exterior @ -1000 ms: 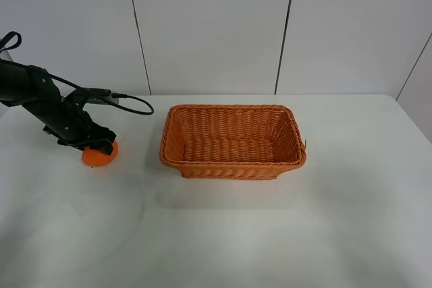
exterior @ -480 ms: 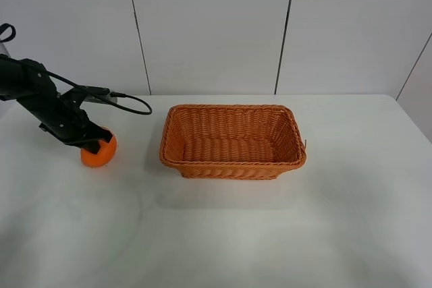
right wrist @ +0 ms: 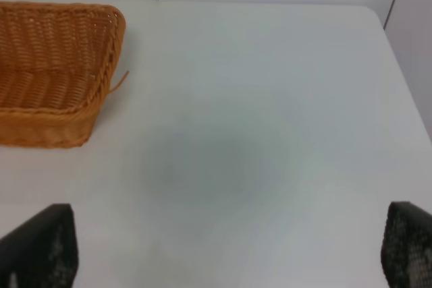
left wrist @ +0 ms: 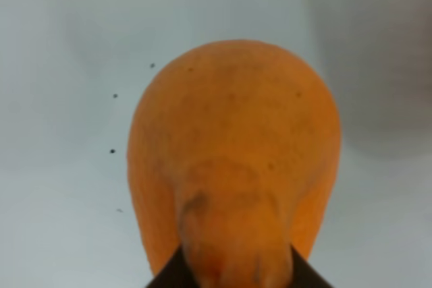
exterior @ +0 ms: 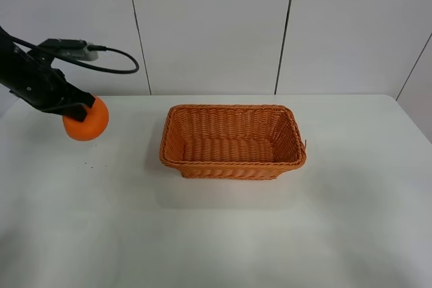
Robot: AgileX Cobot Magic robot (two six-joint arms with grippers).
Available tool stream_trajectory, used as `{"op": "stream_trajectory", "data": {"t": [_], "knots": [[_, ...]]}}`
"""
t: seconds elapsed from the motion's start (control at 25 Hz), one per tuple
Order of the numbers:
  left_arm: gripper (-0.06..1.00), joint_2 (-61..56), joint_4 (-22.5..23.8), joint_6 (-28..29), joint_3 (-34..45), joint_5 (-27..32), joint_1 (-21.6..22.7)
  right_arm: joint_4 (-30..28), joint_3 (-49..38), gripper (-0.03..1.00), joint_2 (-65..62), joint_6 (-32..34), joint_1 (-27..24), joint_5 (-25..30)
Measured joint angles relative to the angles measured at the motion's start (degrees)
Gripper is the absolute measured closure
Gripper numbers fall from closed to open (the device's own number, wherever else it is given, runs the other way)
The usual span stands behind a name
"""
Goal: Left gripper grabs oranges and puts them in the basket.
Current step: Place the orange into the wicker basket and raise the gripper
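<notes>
My left gripper (exterior: 73,108) is shut on the orange (exterior: 86,124) and holds it in the air above the table's far left side, well left of the basket (exterior: 233,166). In the left wrist view the orange (left wrist: 233,139) fills the frame, its knobby neck set between the dark jaws of the gripper (left wrist: 233,278). The wicker basket stands in the middle of the table and holds nothing. My right gripper (right wrist: 224,246) is open, with its fingertips (right wrist: 40,244) wide apart over bare table to the right of the basket (right wrist: 54,65). It is out of the exterior view.
The white table (exterior: 223,234) stretches around the basket. A white panelled wall (exterior: 216,25) stands close behind it. A black cable (exterior: 111,67) loops from the left arm. The table's right edge (right wrist: 398,52) shows in the right wrist view.
My left gripper has lifted the orange off the table and carried it up and to the left. The basket has not moved.
</notes>
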State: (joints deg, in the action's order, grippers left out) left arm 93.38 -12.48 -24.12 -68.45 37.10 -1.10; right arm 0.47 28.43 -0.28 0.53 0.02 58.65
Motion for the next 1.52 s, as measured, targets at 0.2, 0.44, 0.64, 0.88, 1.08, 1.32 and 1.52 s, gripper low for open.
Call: {"op": "stream_trajectory", "data": {"t": [0.2, 0.44, 0.64, 0.88, 1.08, 1.32, 1.52], "knots": [[0.81, -8.03, -0.74, 0.3, 0.0, 3.0, -6.6, 0.0, 0.0, 0.27, 0.0, 0.0, 0.0, 0.0], [0.81, -8.25, -1.29, 3.11, 0.0, -0.03, -16.3, 0.0, 0.0, 0.27, 0.0, 0.0, 0.0, 0.0], [0.81, -0.63, -1.11, 5.19, -3.83, -1.17, -21.9, 0.0, 0.0, 0.27, 0.0, 0.0, 0.0, 0.0], [0.81, 10.19, -1.19, 5.83, -15.29, -1.54, -27.4, 0.0, 0.0, 0.27, 0.0, 0.0, 0.0, 0.0], [0.81, 16.63, -1.19, 7.11, -23.03, -1.48, -29.41, 0.0, 0.0, 0.27, 0.0, 0.0, 0.0, 0.0], [0.81, 24.96, -1.94, 7.73, -30.45, -1.04, -30.7, 0.0, 0.0, 0.27, 0.0, 0.0, 0.0, 0.0], [0.81, 31.36, -3.46, 8.01, -34.65, 0.24, -30.91, 0.0, 0.0, 0.27, 0.0, 0.0, 0.0, 0.0]]}}
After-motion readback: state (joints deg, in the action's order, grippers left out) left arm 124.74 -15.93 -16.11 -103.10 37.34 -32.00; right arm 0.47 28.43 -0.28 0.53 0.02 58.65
